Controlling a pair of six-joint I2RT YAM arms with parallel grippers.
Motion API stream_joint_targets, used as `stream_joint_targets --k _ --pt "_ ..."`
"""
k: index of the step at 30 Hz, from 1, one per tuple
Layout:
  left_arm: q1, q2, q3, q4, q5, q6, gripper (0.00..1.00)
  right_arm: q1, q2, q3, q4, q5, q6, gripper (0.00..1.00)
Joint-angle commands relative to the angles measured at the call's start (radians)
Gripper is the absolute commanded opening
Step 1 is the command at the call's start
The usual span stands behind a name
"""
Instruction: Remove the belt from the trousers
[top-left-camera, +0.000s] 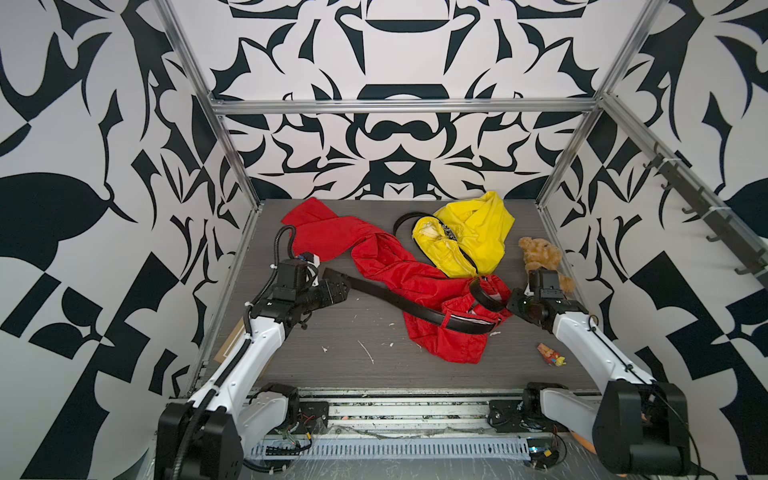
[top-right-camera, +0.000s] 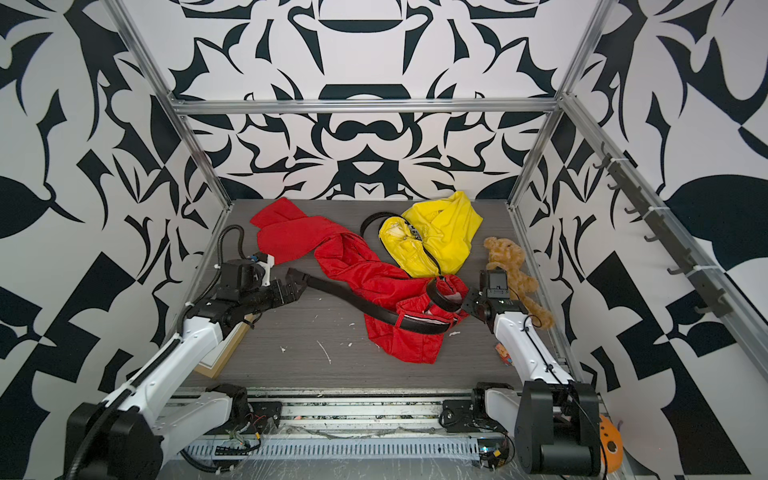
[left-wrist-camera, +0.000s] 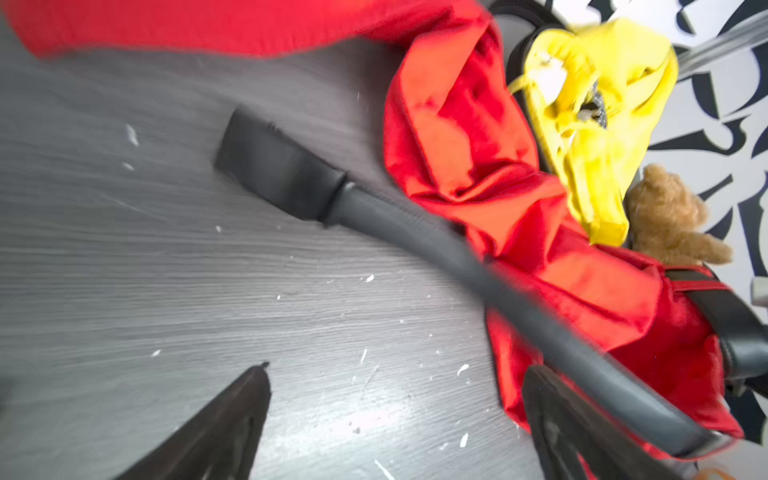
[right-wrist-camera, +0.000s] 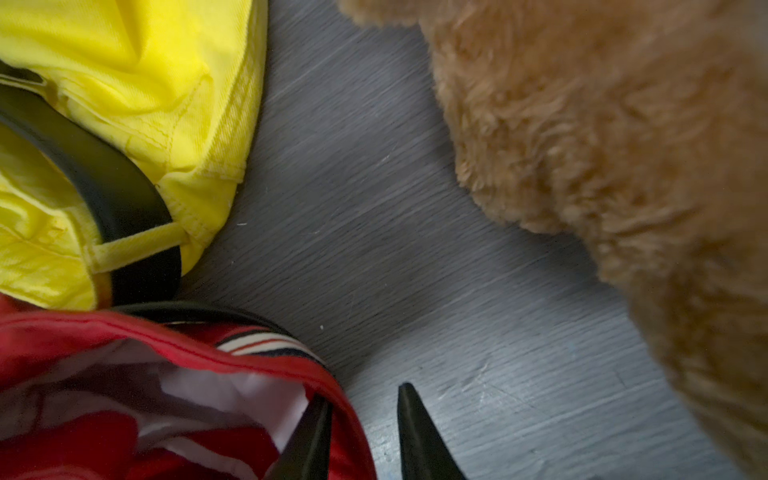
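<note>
The black belt (top-left-camera: 374, 291) lies on the grey table (top-left-camera: 311, 374). Its long axis slants from far left to near right, where it passes under a loop on the waistband of the red trousers (top-left-camera: 415, 286). Its free end (left-wrist-camera: 274, 166) rests flat just beside the left gripper (left-wrist-camera: 399, 370), whose jaws stand wide and hold nothing. This arm is the nearer one, so a pull would best go leftward along that axis. The right gripper (right-wrist-camera: 363, 395) is narrow, with the waistband's rim between its fingers; whether it pinches I cannot tell. The buckle is visible, but folds hide how many loops are threaded, and the left wrist view is smeared. A second belt (right-wrist-camera: 104, 178) sits in the yellow trousers (top-left-camera: 478, 232).
</note>
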Motion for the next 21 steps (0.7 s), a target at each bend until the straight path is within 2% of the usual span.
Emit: stream_joint_targets --k 1,3,7,9,12,17,18,21 --pt "-0.084 -0.014 0.114 -0.135 -0.118 0.091 1.0 -0.005 -0.004 0.01 0.015 0.0 -0.02 0.3" --pt "-0.178 0.031 0.172 -0.127 -0.064 0.204 1.0 -0.005 -0.004 0.011 0.015 -0.004 -0.023 0.31" --pt "-0.383 0.238 0.349 -0.217 0.043 0.419 0.97 -0.005 0.002 0.019 0.015 -0.029 -0.03 0.31" --pt "-0.466 0.352 0.422 -0.273 0.073 0.494 0.94 -0.005 0.001 0.02 0.012 -0.04 -0.033 0.31" --pt "-0.563 0.451 0.479 -0.313 0.128 0.605 0.91 -0.005 -0.006 0.02 0.005 -0.044 -0.037 0.31" --pt "-0.587 0.533 0.504 -0.254 0.223 0.669 0.86 -0.005 -0.013 0.016 -0.001 -0.051 -0.047 0.31" --pt "-0.587 0.547 0.51 -0.243 0.241 0.675 0.82 -0.005 -0.013 0.014 0.0 -0.054 -0.046 0.31" --pt "-0.591 0.582 0.519 -0.206 0.256 0.689 0.81 -0.005 -0.014 0.013 0.002 -0.062 -0.047 0.32"
